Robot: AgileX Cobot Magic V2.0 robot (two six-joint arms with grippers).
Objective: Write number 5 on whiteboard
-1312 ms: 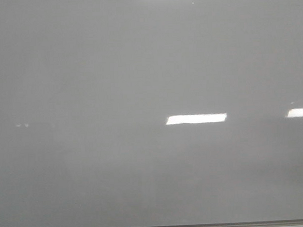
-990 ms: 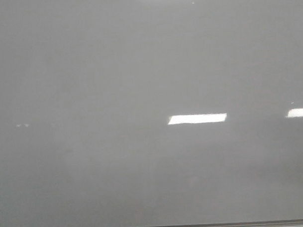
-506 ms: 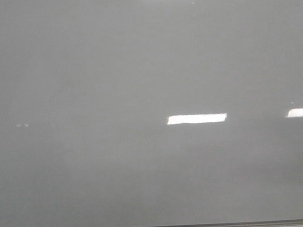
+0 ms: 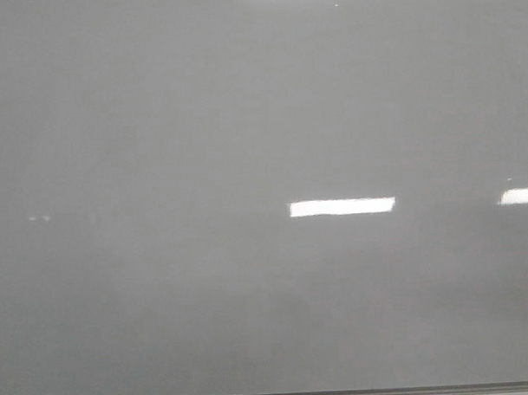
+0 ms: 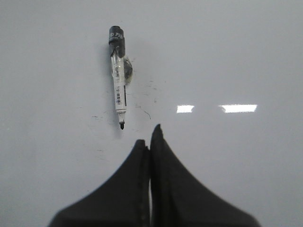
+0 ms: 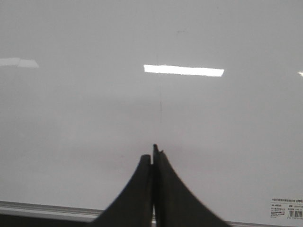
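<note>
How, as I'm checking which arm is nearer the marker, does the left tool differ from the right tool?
The left tool points at a marker on the whiteboard; the right tool faces bare board. The right tool sits by the frame edge and a label; the left tool shows neither. Both are shut and empty.

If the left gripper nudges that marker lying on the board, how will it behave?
The marker is a slim round barrel lying flat on the glossy whiteboard, so it will probably roll or slide. It looks stiff and light. Its tip is uncapped, so a push may smear ink.
</note>
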